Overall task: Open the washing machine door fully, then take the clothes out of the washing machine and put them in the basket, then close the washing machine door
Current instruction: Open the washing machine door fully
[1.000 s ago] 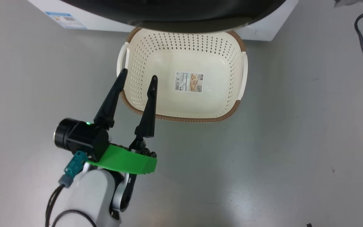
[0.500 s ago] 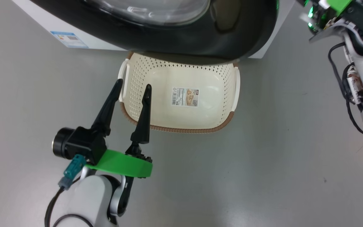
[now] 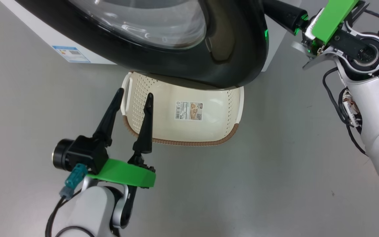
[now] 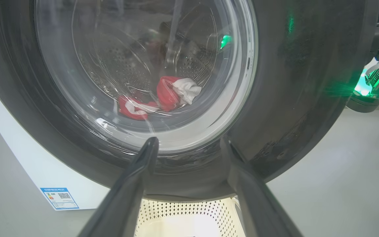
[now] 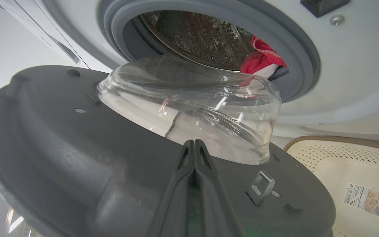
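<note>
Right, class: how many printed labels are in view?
2: a blue label low on the washing machine; a sticker on the basket's bottom. The door may hide others.

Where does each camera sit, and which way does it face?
Head view: on the head, facing down at the basket and the washing machine door above it; left tool open at lower left, right tool shut at upper right.
Left wrist view: on the left wrist, facing the door's outer glass, the clothes behind it; its two spread fingers show.
Right wrist view: on the right wrist, facing across the door's inner side into the drum; its shut fingers show.
Shared: both wrist views show the clothes.
</note>
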